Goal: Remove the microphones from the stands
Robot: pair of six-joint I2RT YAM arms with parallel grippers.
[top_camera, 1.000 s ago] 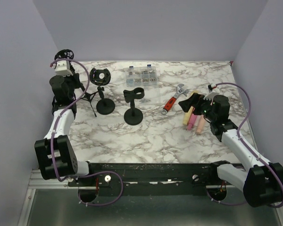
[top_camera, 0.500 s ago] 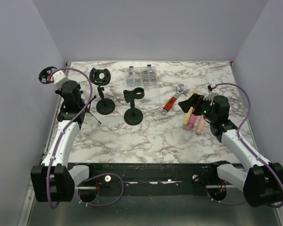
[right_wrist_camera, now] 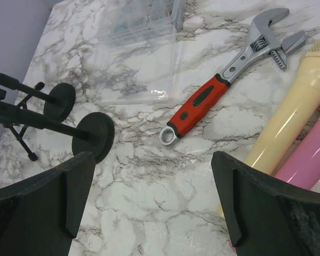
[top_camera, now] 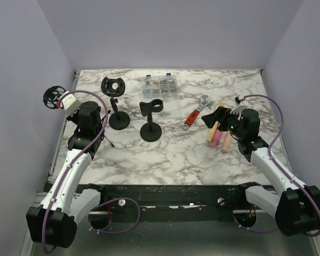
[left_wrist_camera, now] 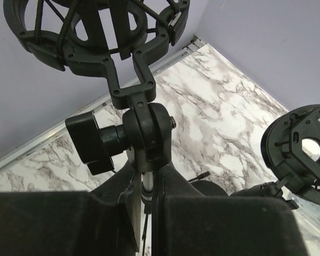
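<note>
Over at the right, a glossy yellow microphone (right_wrist_camera: 288, 125) and a pink microphone (right_wrist_camera: 309, 165) lie flat beside the right gripper (right_wrist_camera: 149, 202), its jaws spread; the left gripper (left_wrist_camera: 147, 198) pinches a black stand (left_wrist_camera: 145, 133) at the left.

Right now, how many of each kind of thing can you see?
Stands: 3
Microphones: 3
Wrench: 1
Clear box: 1
Total: 8
</note>
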